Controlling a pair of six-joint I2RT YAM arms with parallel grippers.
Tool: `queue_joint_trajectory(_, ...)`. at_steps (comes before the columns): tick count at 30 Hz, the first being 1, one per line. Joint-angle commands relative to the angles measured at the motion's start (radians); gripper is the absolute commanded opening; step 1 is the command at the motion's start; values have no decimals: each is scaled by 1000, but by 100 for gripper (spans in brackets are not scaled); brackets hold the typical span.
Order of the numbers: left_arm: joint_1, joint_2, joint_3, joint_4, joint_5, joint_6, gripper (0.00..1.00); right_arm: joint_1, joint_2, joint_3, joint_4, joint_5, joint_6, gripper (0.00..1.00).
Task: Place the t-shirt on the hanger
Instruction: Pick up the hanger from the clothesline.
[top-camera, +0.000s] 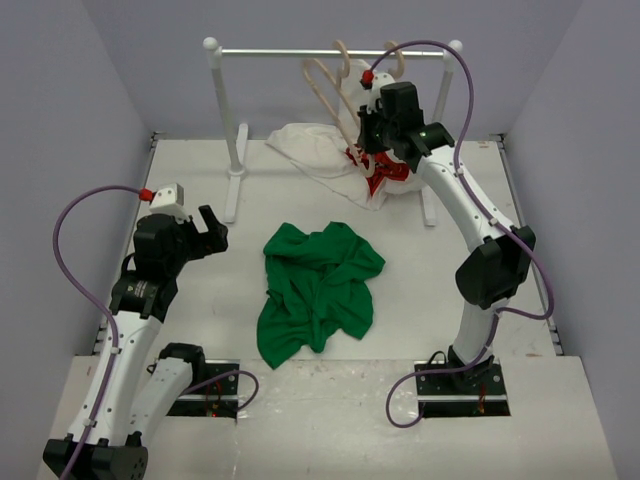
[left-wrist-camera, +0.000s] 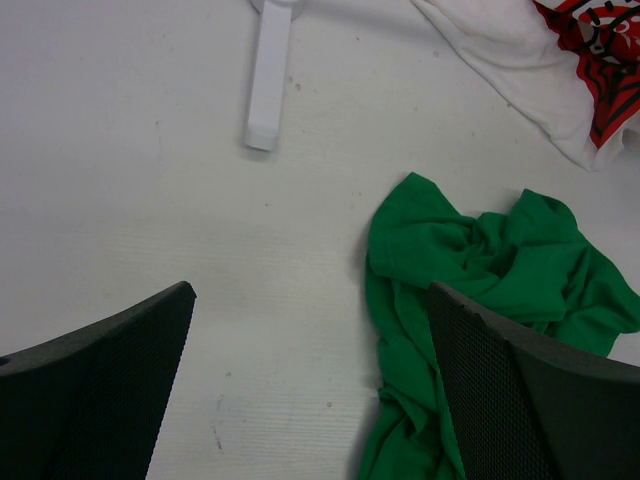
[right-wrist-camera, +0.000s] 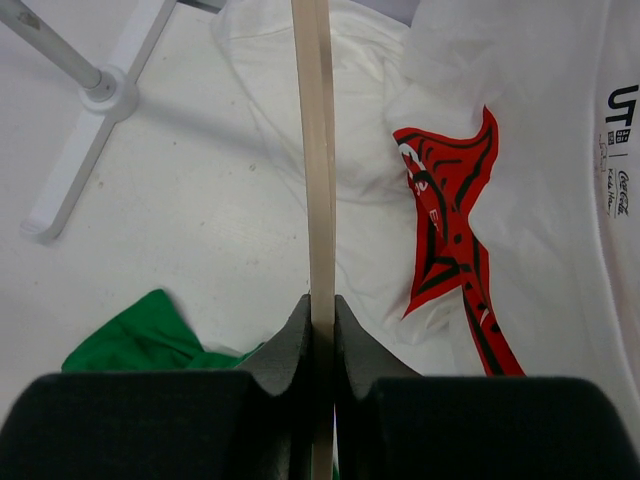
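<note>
The green t-shirt lies crumpled on the table's middle; it also shows in the left wrist view and as a corner in the right wrist view. The pale wooden hanger hangs from the rail at the back. My right gripper is raised beside it and is shut on the hanger's thin wooden edge, which runs straight up between the jaws. My left gripper hovers left of the t-shirt, open, with bare table between its fingers.
A white clothes rail stands at the back on two posts with flat feet. A white t-shirt with a red print hangs from it, its lower part spread on the table. Grey walls close in the table on three sides.
</note>
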Motion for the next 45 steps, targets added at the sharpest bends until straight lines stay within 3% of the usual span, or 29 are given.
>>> queue_joint_trajectory(1,-4,-7,-5,44,14,23,100,0,-29,-6,52,-5,7,1)
queue_joint_trajectory(20,-5,22,2,50,28,17,100,-24,-212,-175,205,-2,76,0)
queue_joint_trajectory(23,-4,34,7,50,70,11,100,-30,-229,-190,209,-10,79,0)
queue_joint_trajectory(27,-4,67,8,79,199,-25,100,-30,-316,-233,93,-29,101,0)
queue_joint_trajectory(31,-28,172,34,125,301,-58,100,-25,-525,-470,65,-113,151,0)
queue_joint_trajectory(36,-284,362,123,146,120,-116,100,-24,-820,-739,107,-87,195,0)
queue_joint_trajectory(39,-511,506,197,153,-33,-148,100,-24,-995,-793,52,-26,203,0)
queue_joint_trajectory(45,-700,720,309,112,-191,-131,94,-24,-1187,-776,-96,163,204,0)
